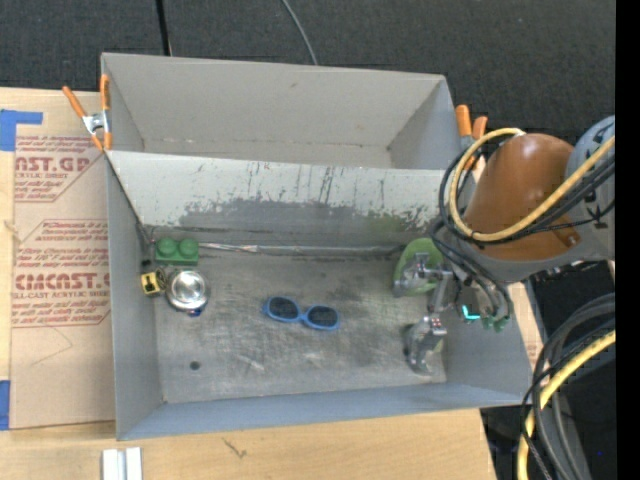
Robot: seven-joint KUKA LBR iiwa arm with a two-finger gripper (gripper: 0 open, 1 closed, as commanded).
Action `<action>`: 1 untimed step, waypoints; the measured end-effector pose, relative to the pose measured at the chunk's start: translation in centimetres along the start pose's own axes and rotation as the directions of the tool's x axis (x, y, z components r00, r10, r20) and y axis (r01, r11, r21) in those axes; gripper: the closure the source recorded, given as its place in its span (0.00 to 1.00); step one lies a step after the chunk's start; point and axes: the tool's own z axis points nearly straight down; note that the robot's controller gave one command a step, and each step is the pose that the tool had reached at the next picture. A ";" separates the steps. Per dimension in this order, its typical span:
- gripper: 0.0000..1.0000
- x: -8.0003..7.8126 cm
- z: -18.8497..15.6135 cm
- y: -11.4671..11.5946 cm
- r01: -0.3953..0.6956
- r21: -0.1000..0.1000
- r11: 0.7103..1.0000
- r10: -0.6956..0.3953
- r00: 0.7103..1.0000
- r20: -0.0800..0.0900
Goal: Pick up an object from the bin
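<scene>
a: where does the two-finger gripper (421,311) stand, and what should it mind?

b: it hangs low at the right end of the grey metal bin (300,183), close to the side wall. a pale green rounded thing (413,251) lies just beside its far finger, at the foot of the back wall. to take it cleanly, the arm would likely need to shift so the thing sits between the fingers, not outside them.

a: and the jaws?

b: spread wide, bare floor between them, nothing held. the blue two-lobed plastic piece (301,314) lies mid-floor, well apart; the green studded block (177,251) and the shiny round metal cap (187,290) sit far left.
</scene>
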 end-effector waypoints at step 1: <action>0.00 -3.7 9.1 6.5 0.061 0.002 0.998 -0.061 0.998 0.016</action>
